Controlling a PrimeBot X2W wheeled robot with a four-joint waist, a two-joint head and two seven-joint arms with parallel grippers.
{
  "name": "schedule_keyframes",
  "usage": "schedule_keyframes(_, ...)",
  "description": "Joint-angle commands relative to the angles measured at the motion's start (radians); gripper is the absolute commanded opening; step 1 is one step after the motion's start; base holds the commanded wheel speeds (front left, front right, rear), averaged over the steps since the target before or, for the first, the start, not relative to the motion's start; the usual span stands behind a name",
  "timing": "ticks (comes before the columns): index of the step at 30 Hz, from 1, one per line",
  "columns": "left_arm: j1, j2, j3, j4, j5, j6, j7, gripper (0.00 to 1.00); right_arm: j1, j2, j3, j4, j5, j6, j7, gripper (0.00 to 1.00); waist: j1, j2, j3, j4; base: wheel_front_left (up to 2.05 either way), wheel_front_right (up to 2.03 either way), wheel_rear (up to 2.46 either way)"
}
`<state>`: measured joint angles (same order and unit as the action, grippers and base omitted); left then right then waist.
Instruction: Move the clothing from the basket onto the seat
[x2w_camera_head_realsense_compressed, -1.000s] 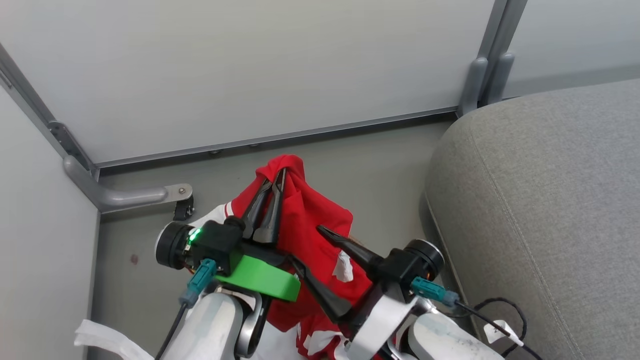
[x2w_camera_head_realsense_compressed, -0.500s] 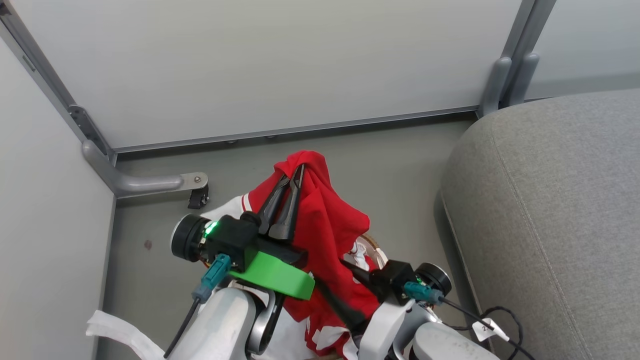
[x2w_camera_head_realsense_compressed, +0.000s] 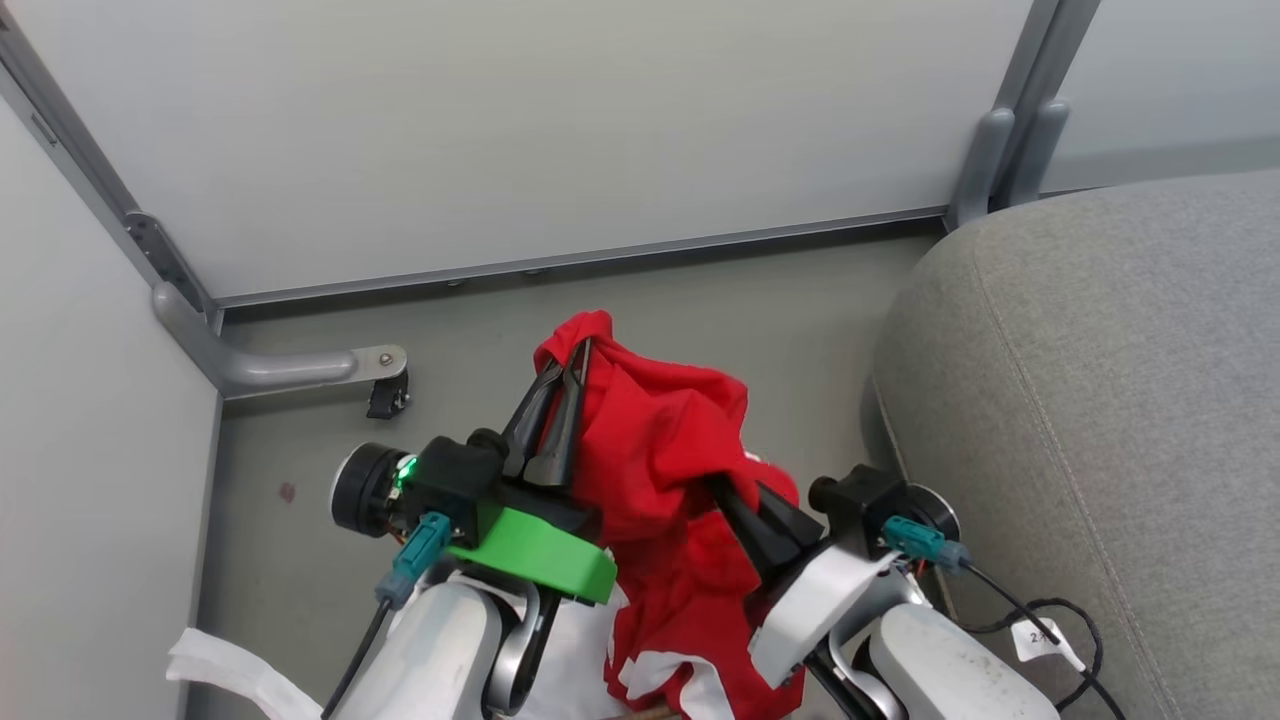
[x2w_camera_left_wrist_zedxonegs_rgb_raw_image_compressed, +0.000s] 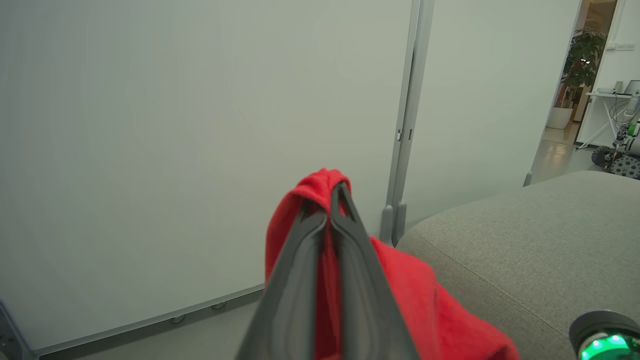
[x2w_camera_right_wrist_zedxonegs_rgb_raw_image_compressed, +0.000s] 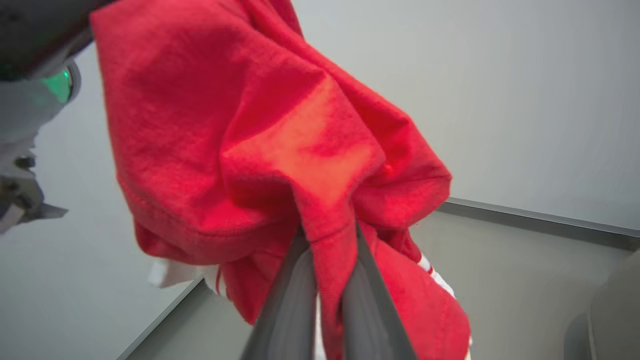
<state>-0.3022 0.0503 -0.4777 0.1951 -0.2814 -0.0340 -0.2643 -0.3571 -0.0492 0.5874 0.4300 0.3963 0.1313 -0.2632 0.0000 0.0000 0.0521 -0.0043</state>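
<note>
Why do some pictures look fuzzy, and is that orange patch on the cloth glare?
Head view: sharp, evenly lit, no glare. Left wrist view: the fingers near the lens look soft, the seat clearer. Right wrist view: the clothing is close and blurred; the patch looks like brighter light.

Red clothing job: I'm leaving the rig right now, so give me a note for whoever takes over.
Left pincer: shut on the clothing, holding its top fold up.
Right pincer: shut on a lower fold of it.
Seat: to the robot's right, no clothing on its visible part.
Done: clothing lifted between both pincers.
To do: carry it right, lay it on the seat, release.
</note>
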Motion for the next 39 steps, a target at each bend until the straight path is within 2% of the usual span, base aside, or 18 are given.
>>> schedule_keyframes(1, 0.009, 0.001, 0.008, -0.002, 0.001, 0.0, 0.0, 0.0, 0.018, -0.004, -0.016, -0.023, -0.011, -0.001, -0.002, 0.0, 0.0, 0.0, 0.0, -0.007, 0.0, 0.0, 0.0)
schedule_keyframes(3, 0.017, 0.001, 0.013, 0.001, 0.005, -0.002, 0.0, 0.0, 0.032, -0.004, -0.037, -0.053, -0.019, -0.001, -0.002, 0.0, 0.0, 0.0, 0.001, -0.014, 0.0, 0.0, 0.0)
schedule_keyframes(4, 0.019, 0.001, 0.017, 0.002, 0.007, -0.002, 0.0, 0.21, 0.038, -0.004, -0.052, -0.073, -0.026, -0.001, -0.002, 0.0, 0.0, 0.0, 0.002, -0.018, 0.0, 0.0, 0.0)
schedule_keyframes(5, 0.023, 0.001, 0.018, 0.01, 0.006, -0.004, 0.0, 0.58, 0.044, -0.004, -0.065, -0.086, -0.029, -0.001, -0.002, 0.0, 0.0, 0.0, 0.002, -0.021, 0.0, 0.0, 0.0)
schedule_keyframes(6, 0.025, 0.001, 0.021, 0.012, 0.007, -0.003, 0.0, 1.0, 0.053, -0.004, -0.084, -0.104, -0.029, -0.001, -0.002, 0.0, 0.0, 0.0, 0.003, -0.025, 0.0, 0.0, 0.0)
schedule_keyframes(13, 0.044, 0.001, 0.065, 0.052, 0.033, -0.013, 0.0, 1.0, 0.108, -0.004, -0.178, -0.222, -0.04, -0.001, -0.002, 0.0, 0.0, 0.0, 0.019, -0.09, 0.0, 0.0, 0.0)
schedule_keyframes(21, 0.054, 0.002, 0.13, 0.071, 0.065, -0.039, 0.0, 1.0, 0.147, -0.004, -0.255, -0.31, -0.047, -0.001, -0.002, 0.0, 0.0, 0.0, 0.064, -0.239, 0.0, 0.0, 0.0)
schedule_keyframes(35, 0.042, 0.003, 0.181, 0.092, 0.114, -0.073, 0.0, 1.0, 0.167, -0.003, -0.323, -0.373, -0.03, -0.001, -0.002, 0.0, 0.0, 0.0, 0.125, -0.495, 0.0, 0.0, 0.0)
schedule_keyframes(39, 0.025, 0.003, 0.166, 0.102, 0.118, -0.081, 0.0, 1.0, 0.182, -0.003, -0.371, -0.394, -0.037, -0.001, -0.002, 0.0, 0.0, 0.0, 0.141, -0.522, 0.0, 0.0, 0.0)
